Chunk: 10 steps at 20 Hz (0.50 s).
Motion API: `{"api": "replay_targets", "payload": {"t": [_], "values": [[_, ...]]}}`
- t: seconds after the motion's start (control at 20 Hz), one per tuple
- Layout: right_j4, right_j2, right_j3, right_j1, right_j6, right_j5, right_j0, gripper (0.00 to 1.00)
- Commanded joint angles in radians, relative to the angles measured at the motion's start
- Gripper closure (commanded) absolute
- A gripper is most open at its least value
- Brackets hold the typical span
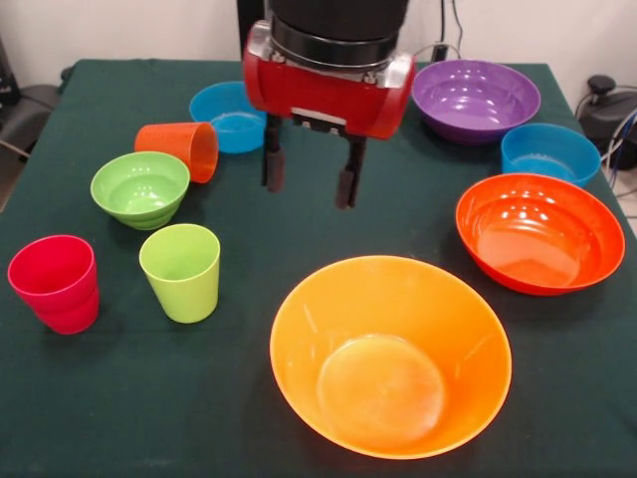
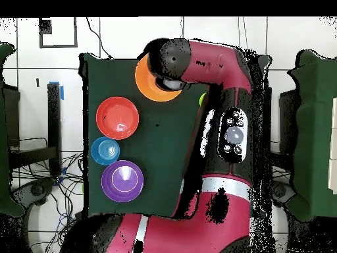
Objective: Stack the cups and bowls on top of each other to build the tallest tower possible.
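Note:
My gripper [image 1: 311, 175] hangs open and empty above the middle of the table. The big yellow-orange bowl [image 1: 390, 354] stands upright at the front; in the overhead view [image 2: 146, 84] the arm partly covers it. The red-orange bowl [image 1: 537, 231], one blue bowl [image 1: 549, 152] and the purple bowl [image 1: 476, 100] stand to the right. Another blue bowl [image 1: 227, 115] is behind the gripper. The orange cup [image 1: 181, 149] lies on its side. The small green bowl [image 1: 139, 187], lime green cup [image 1: 181, 271] and pinkish red cup [image 1: 55, 282] stand upright at the left. Nothing is stacked. The pink bowl is out of view.
The table has a dark green cloth [image 1: 229, 418]. In the overhead view the red arm [image 2: 224, 99] covers one side of the table, with the red-orange bowl [image 2: 117, 117], a blue bowl [image 2: 104, 150] and the purple bowl [image 2: 122, 179] in a row beside it.

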Motion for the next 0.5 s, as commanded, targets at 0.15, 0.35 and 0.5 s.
{"api": "replay_targets", "payload": {"t": [0.15,0.35,0.5], "values": [[0.006,0.133,0.165,0.012,-0.064,0.035,0.033,0.0],[0.035,0.165,0.203,0.027,-0.066,0.01,0.016,0.0],[0.047,0.176,0.242,0.021,-0.059,-0.017,0.007,0.0]]}}
